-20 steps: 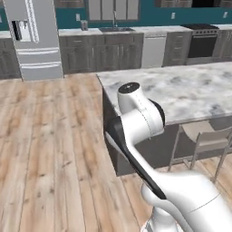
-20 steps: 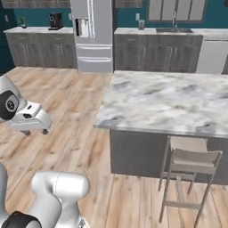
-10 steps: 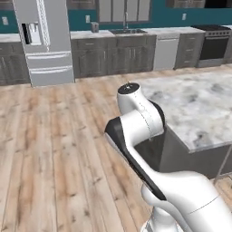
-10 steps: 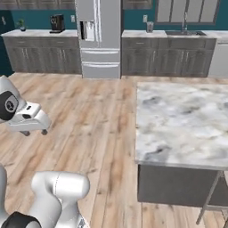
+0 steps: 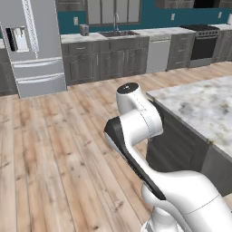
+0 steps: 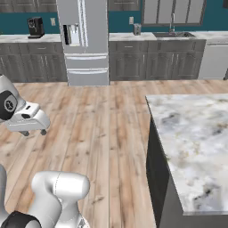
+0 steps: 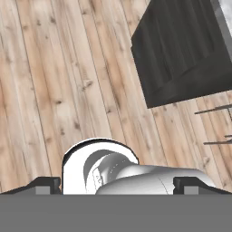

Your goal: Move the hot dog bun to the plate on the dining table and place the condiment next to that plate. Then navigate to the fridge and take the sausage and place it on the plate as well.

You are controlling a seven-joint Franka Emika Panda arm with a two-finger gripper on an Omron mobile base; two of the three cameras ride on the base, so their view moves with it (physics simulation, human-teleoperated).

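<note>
1. the fridge (image 6: pixel 84 42) stands closed against the far wall, well apart from the robot across bare wood floor (image 5: pixel 50 149); in the left base view it sits at the upper left (image 5: pixel 34 45).
2. the dining table (image 6: pixel 196 142) runs along the right side just beside the arm, and the stretch of marble in sight carries nothing.
3. the gripper (image 6: pixel 33 127) hangs low at the left of the right base view, folded in near the body; its fingers (image 7: pixel 45 185) sit far apart at the bottom of the hand view with nothing between them, so it is spread and empty.
4. this looks like the drive to the fridge, with the sausage yet to be fetched.
5. next move likely calls for closing the gap, squaring up to the doors, then reaching for a handle.
</note>
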